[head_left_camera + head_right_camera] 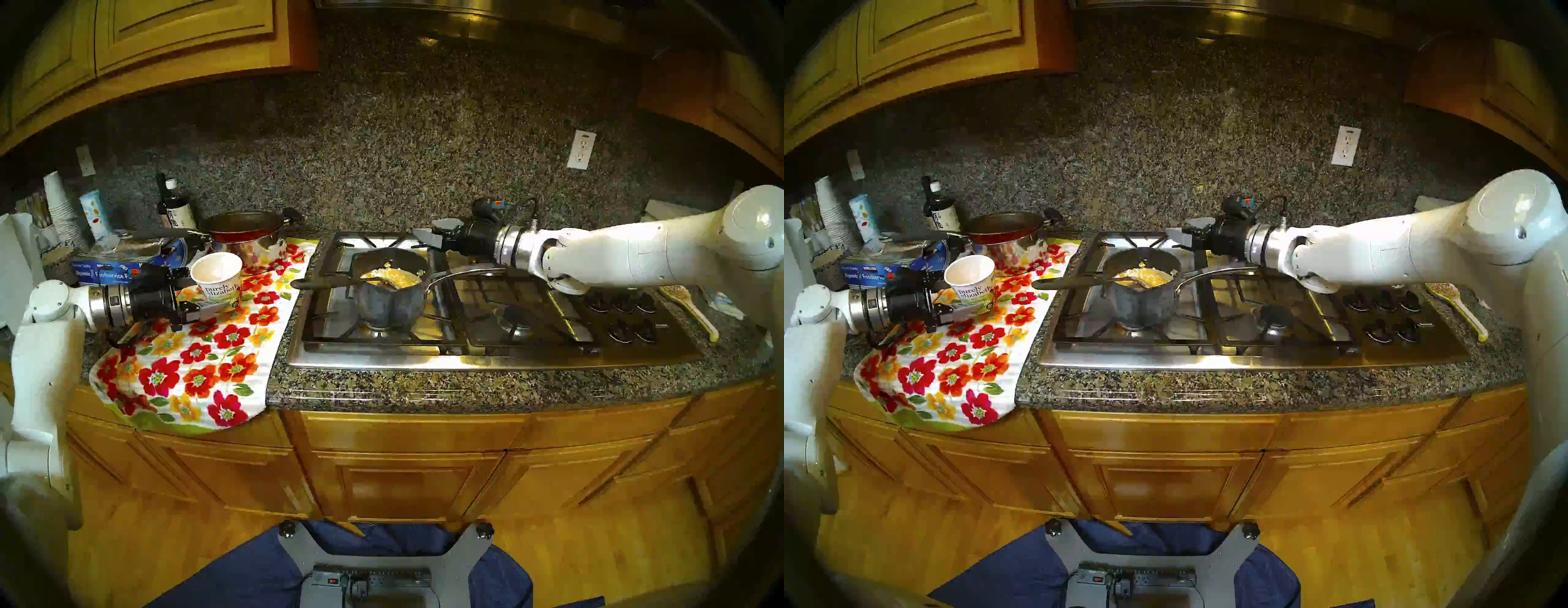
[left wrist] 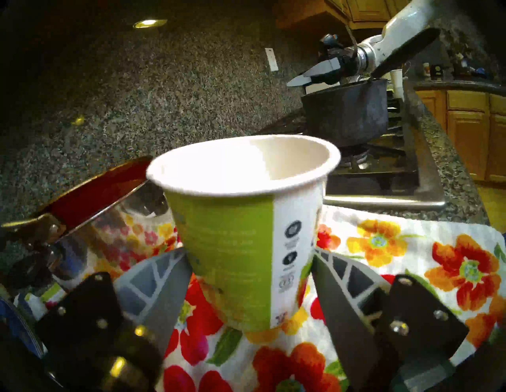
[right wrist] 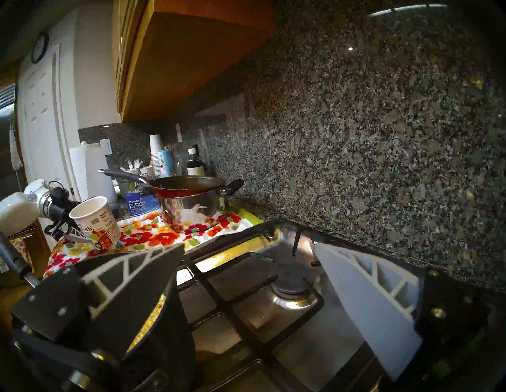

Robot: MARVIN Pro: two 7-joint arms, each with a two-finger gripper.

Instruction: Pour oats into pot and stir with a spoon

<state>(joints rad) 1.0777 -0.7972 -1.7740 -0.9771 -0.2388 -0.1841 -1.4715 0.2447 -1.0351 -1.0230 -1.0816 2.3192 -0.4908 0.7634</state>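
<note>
The dark grey pot [image 1: 388, 308] stands on the front left burner, its silver handle pointing right. Pale yellow oats [image 1: 396, 277] lie inside it. The spoon [image 1: 322, 282] rests in the pot, bowl in the oats, black handle sticking out left over the rim. My right gripper [image 1: 424, 237] is open and empty, hovering behind the pot over the back left burner [image 3: 290, 284]. The "purely elizabeth" cup [image 1: 218, 280] is held upright just above the floral towel [image 1: 191, 369]; its inside looks empty. My left gripper [image 2: 250, 251] is closed on the cup, one finger against each side of the cup.
A red frying pan [image 1: 244, 224] sits on a shiny steel pot [image 1: 250, 250] behind the cup. A blue foil box [image 1: 106, 274], a dark bottle [image 1: 174, 208] and stacked white cups [image 1: 59, 208] crowd the back left. A yellow speckled ceramic spoon piece [image 1: 687, 305] lies right of the stove knobs [image 1: 623, 314].
</note>
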